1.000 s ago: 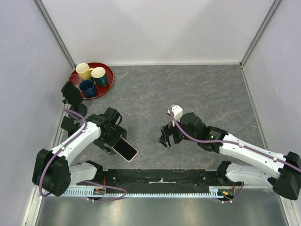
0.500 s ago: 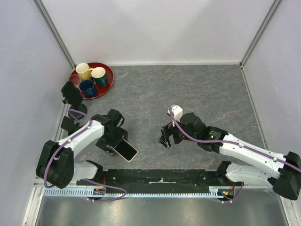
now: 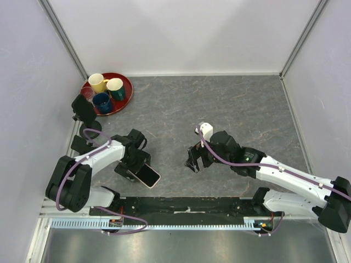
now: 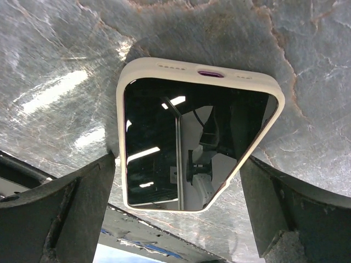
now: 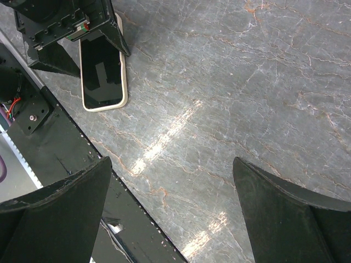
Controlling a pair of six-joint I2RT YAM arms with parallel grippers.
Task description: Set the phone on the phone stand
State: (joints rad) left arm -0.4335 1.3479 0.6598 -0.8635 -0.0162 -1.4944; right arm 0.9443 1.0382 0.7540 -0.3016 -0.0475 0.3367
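Note:
The phone [image 3: 148, 176], dark screen up in a cream case, lies flat on the grey table near the front edge. It also shows in the left wrist view [image 4: 186, 139] and the right wrist view [image 5: 102, 71]. My left gripper [image 3: 136, 171] is open and low over it, one finger [image 4: 71, 208] close at each long side of the phone. My right gripper [image 3: 194, 164] is open and empty, over bare table to the right of the phone. The black phone stand [image 3: 83, 108] is at the far left, by the tray.
A red tray [image 3: 125, 87] holding several cups stands at the back left corner. A black rail [image 3: 186, 205] runs along the near edge between the arm bases. White walls close in the left, back and right sides.
My left arm has folded in and its gripper has shifted slightly nearer and lower around the phone. The phone and the right arm have not moved.

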